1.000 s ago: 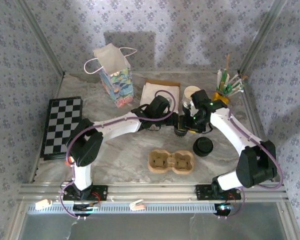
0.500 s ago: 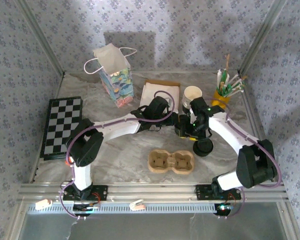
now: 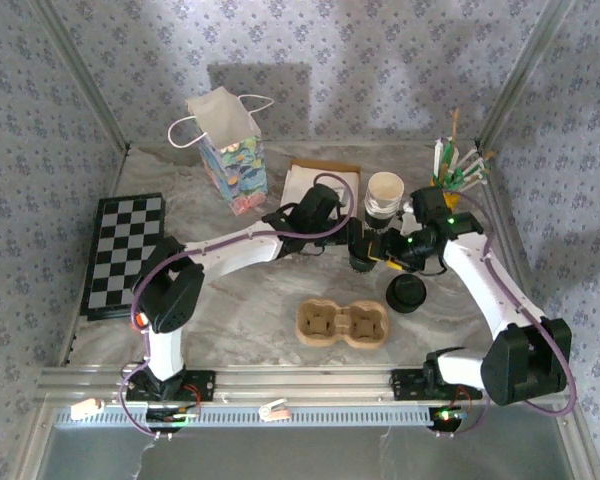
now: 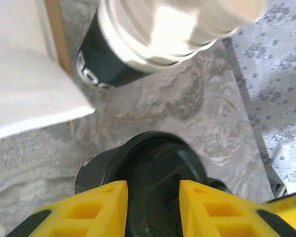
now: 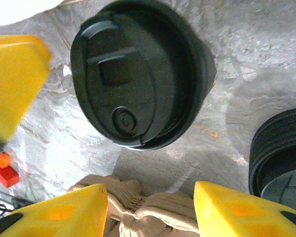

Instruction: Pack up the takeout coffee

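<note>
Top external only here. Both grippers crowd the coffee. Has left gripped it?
Observer: Left wrist view: the left gripper has one yellow finger on each side of the takeout coffee. I can't tell whether they touch it.
Operator: Right gripper?
Observer: Right wrist view: the right gripper is open with nothing in it. The coffee sits beyond its fingertips.
Operator: Lid on?
Observer: Yes. From the right wrist, the black lid covers the whole cup mouth, rim seated all round.
</note>
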Robot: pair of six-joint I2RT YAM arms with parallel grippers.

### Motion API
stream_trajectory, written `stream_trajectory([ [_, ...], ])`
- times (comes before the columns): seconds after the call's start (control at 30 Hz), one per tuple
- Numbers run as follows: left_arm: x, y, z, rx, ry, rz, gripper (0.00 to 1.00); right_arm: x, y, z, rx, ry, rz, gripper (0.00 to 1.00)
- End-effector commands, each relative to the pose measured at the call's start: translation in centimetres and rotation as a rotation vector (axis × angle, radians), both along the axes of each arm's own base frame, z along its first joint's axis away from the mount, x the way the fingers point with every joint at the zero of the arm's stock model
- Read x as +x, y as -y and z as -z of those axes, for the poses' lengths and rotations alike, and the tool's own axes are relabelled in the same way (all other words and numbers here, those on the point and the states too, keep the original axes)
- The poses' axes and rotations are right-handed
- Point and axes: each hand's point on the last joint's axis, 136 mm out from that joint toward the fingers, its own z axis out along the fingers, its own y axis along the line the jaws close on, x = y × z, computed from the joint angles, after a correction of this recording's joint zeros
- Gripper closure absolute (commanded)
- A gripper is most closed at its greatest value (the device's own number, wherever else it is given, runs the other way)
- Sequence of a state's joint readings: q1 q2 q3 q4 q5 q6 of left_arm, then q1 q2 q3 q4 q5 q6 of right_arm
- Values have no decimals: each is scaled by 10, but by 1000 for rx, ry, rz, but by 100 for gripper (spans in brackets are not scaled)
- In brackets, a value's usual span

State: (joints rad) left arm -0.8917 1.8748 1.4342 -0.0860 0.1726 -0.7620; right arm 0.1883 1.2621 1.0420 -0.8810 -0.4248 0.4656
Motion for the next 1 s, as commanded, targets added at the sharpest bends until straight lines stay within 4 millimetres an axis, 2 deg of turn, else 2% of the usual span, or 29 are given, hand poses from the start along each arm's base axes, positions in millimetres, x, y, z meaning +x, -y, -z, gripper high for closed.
stream_trajectory([
  [0.0,3,5,-14,10,34,36,67,13,-2,-17,71,47,4,49],
  [0.17,-3,-12,-17,39,13,-25,66,36,7,-17,61,90,7,50],
  [0.3,-18,-20,-5,94,-24,-54,66,55,9,-16,34,138,-17,50],
  [0.47,-23,-17,7,112,-42,-56,65,72,7,-14,14,162,-39,53],
  [0.63,-17,-10,10,118,-25,-44,63,79,6,-5,1,148,-45,54],
  [0.97,-9,-7,20,136,-31,-41,63,82,5,12,-9,104,-56,63],
])
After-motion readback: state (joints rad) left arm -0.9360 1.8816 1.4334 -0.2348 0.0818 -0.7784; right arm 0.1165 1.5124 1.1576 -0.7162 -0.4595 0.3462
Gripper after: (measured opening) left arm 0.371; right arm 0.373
